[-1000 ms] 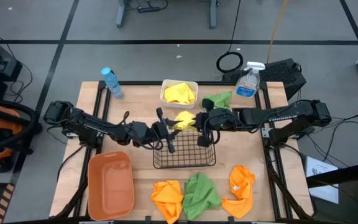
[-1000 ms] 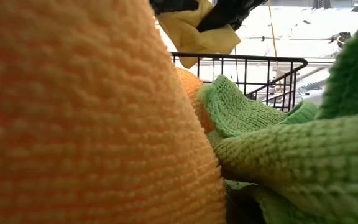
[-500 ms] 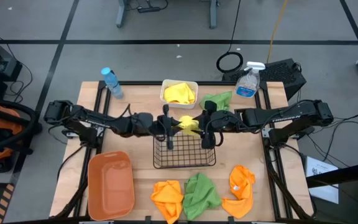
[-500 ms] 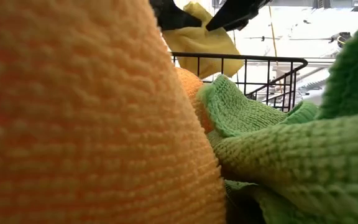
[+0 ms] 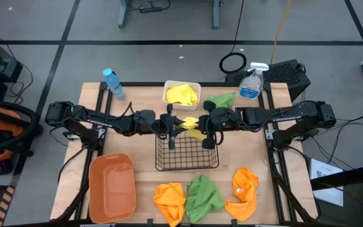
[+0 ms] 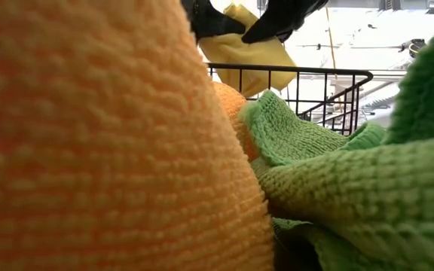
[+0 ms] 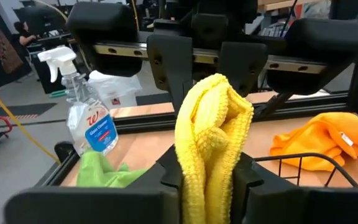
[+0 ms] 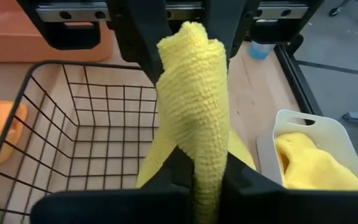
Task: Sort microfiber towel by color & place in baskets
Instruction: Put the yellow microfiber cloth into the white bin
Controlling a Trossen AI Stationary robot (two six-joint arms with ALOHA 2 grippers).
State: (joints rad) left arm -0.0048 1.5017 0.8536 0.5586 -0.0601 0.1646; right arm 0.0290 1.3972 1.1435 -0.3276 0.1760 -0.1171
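Note:
A yellow microfiber towel [image 5: 191, 123] hangs bunched between my two grippers, above the far edge of the black wire basket [image 5: 188, 153]. My left gripper [image 5: 174, 123] comes at it from the table's left and my right gripper [image 5: 201, 126] from the right; both are shut on it. A second yellow towel [image 5: 181, 94] lies in the white tub [image 5: 167, 88]. A green towel [image 5: 221, 101] lies at the far right. Two orange towels [image 5: 169, 195] [image 5: 244, 189] and a green one [image 5: 203, 192] lie along the near edge. My left gripper pinches a thick bunched fold of the yellow towel [image 7: 207, 146] between its two fingers [image 7: 169, 174], reaching in level from the table's left. The towel stands up past the fingers, clear of the table. My right gripper pinches the same towel's rolled-up bunch [image 8: 194, 134] between its two fingers [image 8: 238, 177], slanting down from the table's right. The loose part hangs below over the wire basket [image 8: 73, 124], lifted clear.
An orange-brown tub [image 5: 112, 186] stands at the near left. A blue-capped water bottle [image 5: 113, 84] is at the far left and a clear spray bottle [image 5: 251, 82] at the far right. In the low view an orange towel [image 6: 89, 150] and a green towel [image 6: 337, 188] fill the foreground.
My left gripper has turned a little and now faces the right gripper in line. The yellow towel between them hangs a little lower, its bottom now down behind the basket's rim in the low view.

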